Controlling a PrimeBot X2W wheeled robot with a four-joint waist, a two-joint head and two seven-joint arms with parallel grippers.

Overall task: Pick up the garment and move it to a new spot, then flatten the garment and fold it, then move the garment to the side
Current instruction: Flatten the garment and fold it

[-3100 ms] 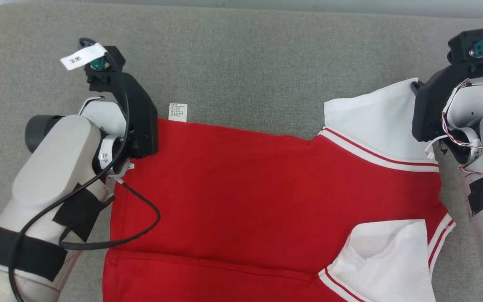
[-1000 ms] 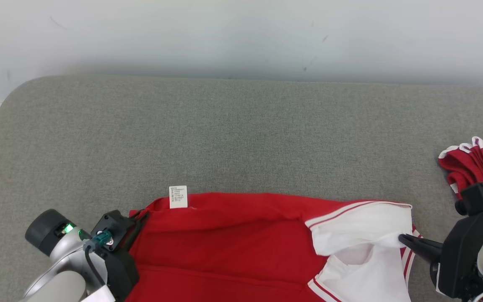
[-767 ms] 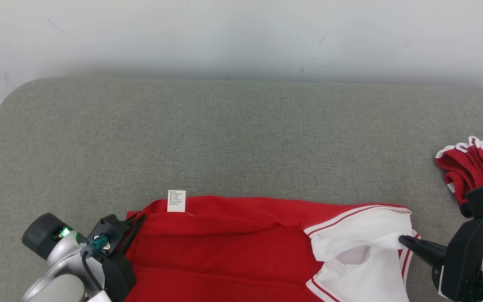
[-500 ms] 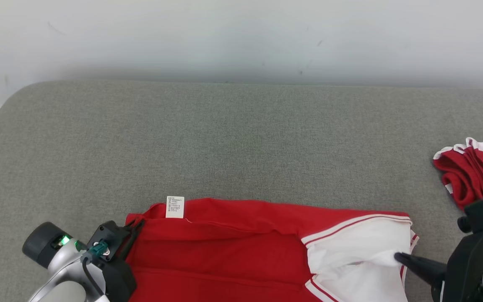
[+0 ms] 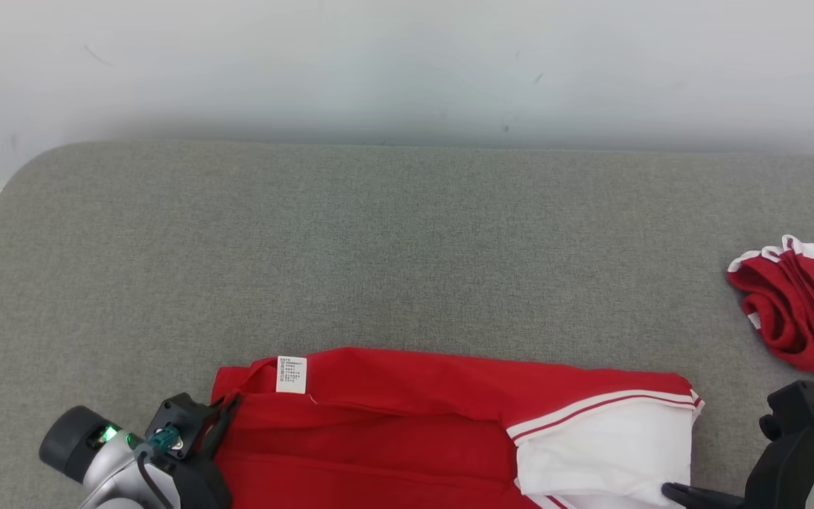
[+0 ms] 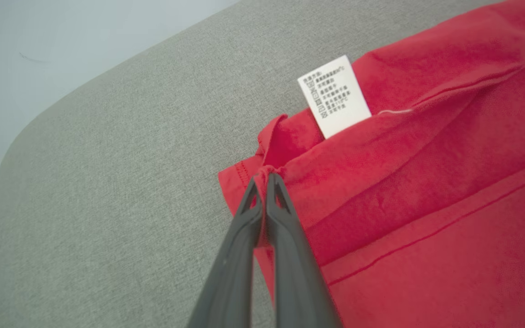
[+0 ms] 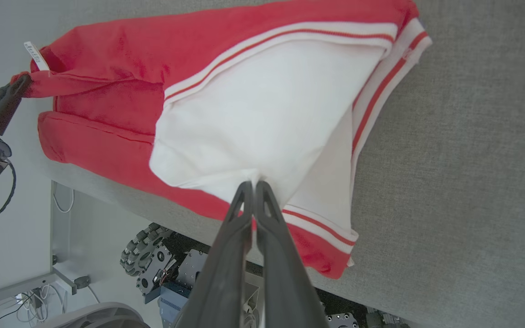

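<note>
Wrist views: left fingers (image 6: 269, 196) clench the garment's (image 6: 426, 205) red corner; right fingers (image 7: 259, 196) pinch its white sleeve (image 7: 262, 105), both arms held low

- The left gripper (image 6: 265, 178) and right gripper (image 7: 253, 184) carry the far edge of the red shirt (image 5: 407, 424) toward 6 o'clock, doubling it over.
- The white sleeve (image 5: 605, 452) flattens out.

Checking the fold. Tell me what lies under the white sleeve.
Beneath the white sleeve, red fabric and striped trim peek out, lying on the grey surface. Whatever sits directly under the sleeve's middle is covered.
</note>
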